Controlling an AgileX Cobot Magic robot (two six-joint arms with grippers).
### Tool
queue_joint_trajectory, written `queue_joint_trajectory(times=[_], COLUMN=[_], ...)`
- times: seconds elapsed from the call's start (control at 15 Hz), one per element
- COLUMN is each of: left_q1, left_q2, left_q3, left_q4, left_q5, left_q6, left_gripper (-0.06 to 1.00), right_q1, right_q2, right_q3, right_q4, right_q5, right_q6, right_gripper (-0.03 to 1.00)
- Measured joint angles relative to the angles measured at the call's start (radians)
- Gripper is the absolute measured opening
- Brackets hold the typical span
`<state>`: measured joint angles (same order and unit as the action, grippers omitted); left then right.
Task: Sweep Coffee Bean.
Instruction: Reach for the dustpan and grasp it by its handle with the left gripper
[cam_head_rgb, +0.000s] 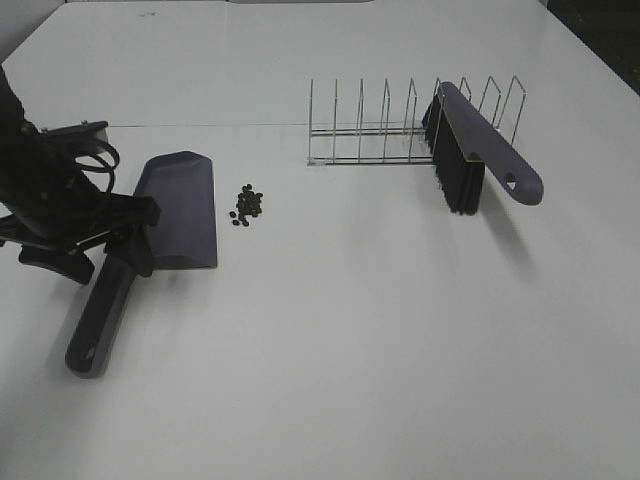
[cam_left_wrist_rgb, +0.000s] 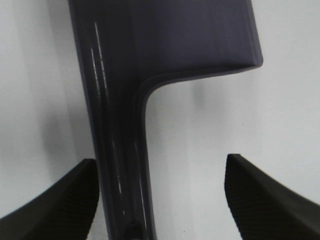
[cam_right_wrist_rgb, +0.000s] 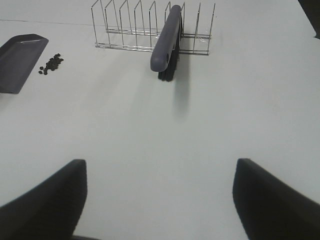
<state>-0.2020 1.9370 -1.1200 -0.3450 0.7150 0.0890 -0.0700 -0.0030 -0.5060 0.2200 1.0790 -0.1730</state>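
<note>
The left claw (cam_left_wrist_rgb: 160, 162) stood spread apart, astride the handle (cam_left_wrist_rgb: 120, 165) of the dustpan (cam_head_rgb: 182, 205). The handle ran lengthwise between its fingers, close against one; nothing was clamped. The coffee bean (cam_head_rgb: 248, 205) heap lay on the worktop (cam_head_rgb: 350, 350) just beside the dustpan's long side edge, the side facing the brush (cam_head_rgb: 480, 145). The brush leaned in the wire rack (cam_head_rgb: 370, 130), well apart from the dustpan. The right claw (cam_right_wrist_rgb: 160, 165), also spread and empty, was the nearer to the brush. One dustpan, one brush, one rack; about fifteen beans, too small to count exactly.
</note>
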Motion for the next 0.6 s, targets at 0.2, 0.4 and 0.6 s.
queue_joint_trajectory(times=[0.2,0.4,0.6], left_q1=[-0.032,-0.059,-0.061], left_q2=[0.078,0.091,0.097], left_q3=[-0.001,-0.001,-0.001], left_q4=[0.019,0.076,0.115], left_q5=[-0.042,-0.088,-0.126], left_q6=[-0.012,-0.06,-0.108], left_gripper=[0.67,0.67,0.67], right_q1=[0.0,0.0,0.0], right_q2=[0.0,0.0,0.0], right_q3=[0.0,0.0,0.0], right_q4=[0.0,0.0,0.0], right_q5=[0.0,0.0,0.0], right_q6=[0.0,0.001,0.001], right_gripper=[0.71,0.71,0.71])
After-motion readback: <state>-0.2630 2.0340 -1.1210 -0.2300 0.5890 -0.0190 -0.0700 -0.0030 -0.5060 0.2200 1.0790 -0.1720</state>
